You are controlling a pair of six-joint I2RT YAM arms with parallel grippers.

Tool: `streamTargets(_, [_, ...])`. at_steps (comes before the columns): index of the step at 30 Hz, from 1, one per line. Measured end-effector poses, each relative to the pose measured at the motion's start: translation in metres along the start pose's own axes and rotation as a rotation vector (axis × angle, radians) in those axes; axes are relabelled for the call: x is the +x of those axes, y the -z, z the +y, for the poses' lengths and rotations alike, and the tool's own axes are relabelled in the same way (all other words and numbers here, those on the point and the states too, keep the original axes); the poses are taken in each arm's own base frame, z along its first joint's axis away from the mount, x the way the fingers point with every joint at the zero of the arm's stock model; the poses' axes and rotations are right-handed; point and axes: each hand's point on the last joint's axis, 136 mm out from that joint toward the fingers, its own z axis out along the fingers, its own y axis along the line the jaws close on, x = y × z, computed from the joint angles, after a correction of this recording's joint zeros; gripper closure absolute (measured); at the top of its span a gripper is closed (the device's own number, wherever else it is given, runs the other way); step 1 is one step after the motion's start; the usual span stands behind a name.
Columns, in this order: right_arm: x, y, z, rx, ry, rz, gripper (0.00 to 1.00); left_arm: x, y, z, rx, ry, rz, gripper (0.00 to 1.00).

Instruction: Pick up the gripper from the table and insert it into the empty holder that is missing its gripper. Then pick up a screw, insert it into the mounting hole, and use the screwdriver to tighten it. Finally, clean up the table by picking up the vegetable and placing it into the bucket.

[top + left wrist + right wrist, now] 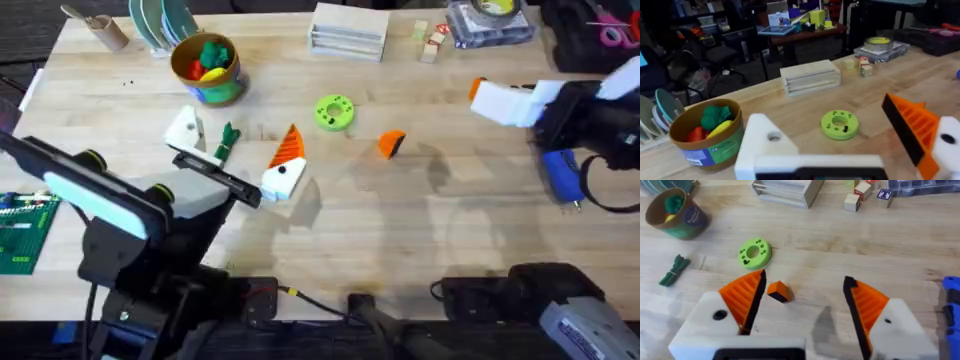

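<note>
The right end effector [805, 300] hangs wide open and empty over the surface [430, 220], both orange pads in place. The gripper [778, 290], a small orange wedge, lies loose on the wood between its fingers and closer to one pad, seemingly lined up for a pick. The left end effector [850, 150] is spread open, holding nothing; one finger is a bare white holder [765, 145], presented as if awaiting the part. The bucket [707, 135] stands beyond that holder, the vegetable [674, 270] off to one side

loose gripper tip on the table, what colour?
Orange with a dark face: the gripper lies on the bare wood near the green disc. Right wrist view shows it best.
</note>
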Motion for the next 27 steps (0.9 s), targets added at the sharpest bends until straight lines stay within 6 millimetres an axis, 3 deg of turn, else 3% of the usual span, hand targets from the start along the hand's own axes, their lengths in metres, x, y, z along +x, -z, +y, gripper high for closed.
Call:
streamTargets(10, [0.0,0.0,0.0,0.0,0.001,0.0,0.01,0.013,-0.006,-0.011,0.056,-0.007,-0.045,0.008])
streamTargets(17, [0.0,0.0,0.0,0.0,0.003,0.001,0.01,0.011,-0.005,-0.022,0.116,-0.009,-0.053,0.008])
streamTargets(23, [0.0,0.0,0.0,0.0,0.003,0.0,0.01,0.041,-0.003,-0.03,0.161,0.022,0.068,0.008])
streamTargets(27, [0.0,0.0,0.0,0.0,0.003,0.0,0.009,0.043,-0.003,-0.031,0.164,0.025,0.077,0.008])
